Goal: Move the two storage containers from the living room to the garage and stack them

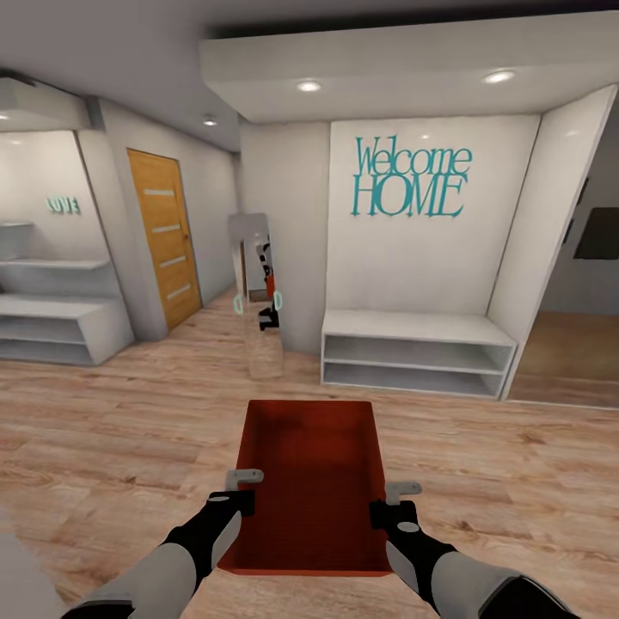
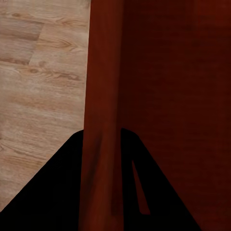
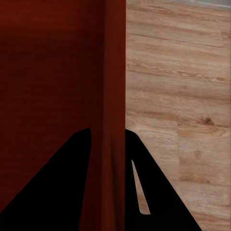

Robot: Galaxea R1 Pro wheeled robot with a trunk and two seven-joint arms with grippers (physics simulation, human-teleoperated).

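Note:
One orange-red storage container (image 1: 314, 481) hangs level in front of me above light wood planks, open top up and empty. My left gripper (image 1: 242, 490) is shut on its left wall, and my right gripper (image 1: 389, 503) is shut on its right wall. In the left wrist view the thin red wall (image 2: 103, 72) runs between the dark fingers (image 2: 57, 192) of the left gripper (image 2: 103, 139). The right wrist view shows the same hold, with the wall (image 3: 113, 72) pinched in the right gripper (image 3: 107, 137). The other container and the garage are out of view.
Ahead stands a white low shelf bench (image 1: 417, 352) in a niche lettered "Welcome HOME". A standing mirror (image 1: 258, 297) is just left of it. A wooden door (image 1: 163, 236) and white shelving (image 1: 52, 318) lie at the left. An opening (image 1: 567, 352) leads off at the right.

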